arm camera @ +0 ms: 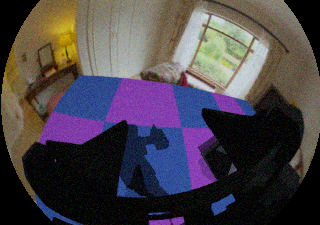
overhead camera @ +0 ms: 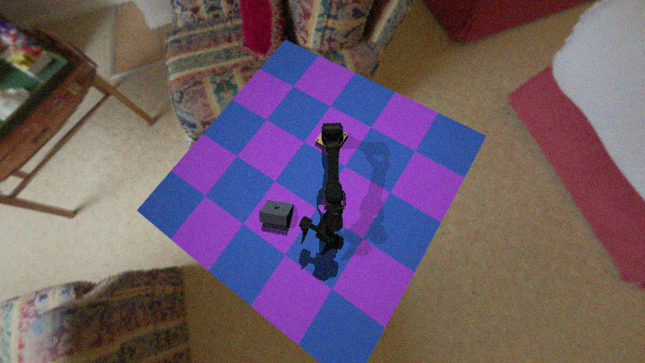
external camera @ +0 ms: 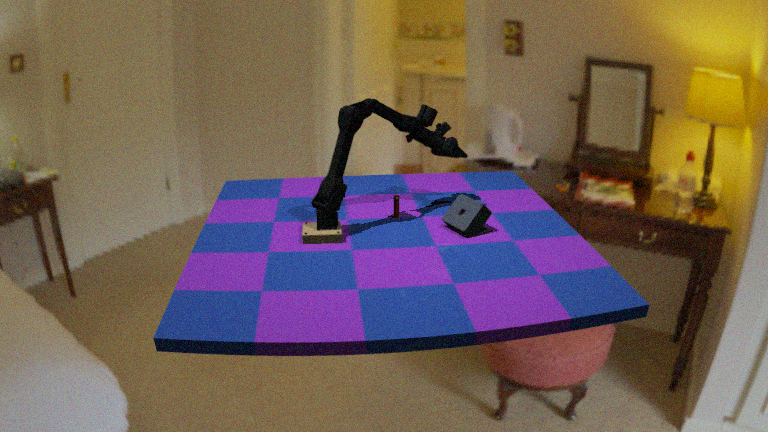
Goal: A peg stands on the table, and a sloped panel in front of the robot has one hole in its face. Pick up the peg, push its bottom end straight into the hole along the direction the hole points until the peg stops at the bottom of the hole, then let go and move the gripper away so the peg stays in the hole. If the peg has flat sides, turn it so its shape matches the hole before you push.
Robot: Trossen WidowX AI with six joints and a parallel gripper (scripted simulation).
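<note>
The peg [external camera: 396, 206] is thin and brown and stands upright on the table between the arm's base and the panel. In the top view the arm hides it, and I cannot make it out in the wrist view. The sloped grey panel [overhead camera: 270, 210] [external camera: 474, 221] [arm camera: 218, 160] stands on the table. Its face has one small dark hole [overhead camera: 277, 207] [external camera: 462, 211] with nothing in it. My gripper [overhead camera: 312, 248] [external camera: 465, 155] [arm camera: 166, 119] is wide open and empty. It hangs high above the table, farther from the base than the peg and off to one side of the panel.
The arm's base [external camera: 321, 236] is fixed on the blue and purple checkered table [overhead camera: 370, 282] [external camera: 402, 308] [arm camera: 145, 102]. The raised arm [overhead camera: 332, 164] [external camera: 342, 150] reaches over the peg's side of the table. The arm's shadow falls on the table.
</note>
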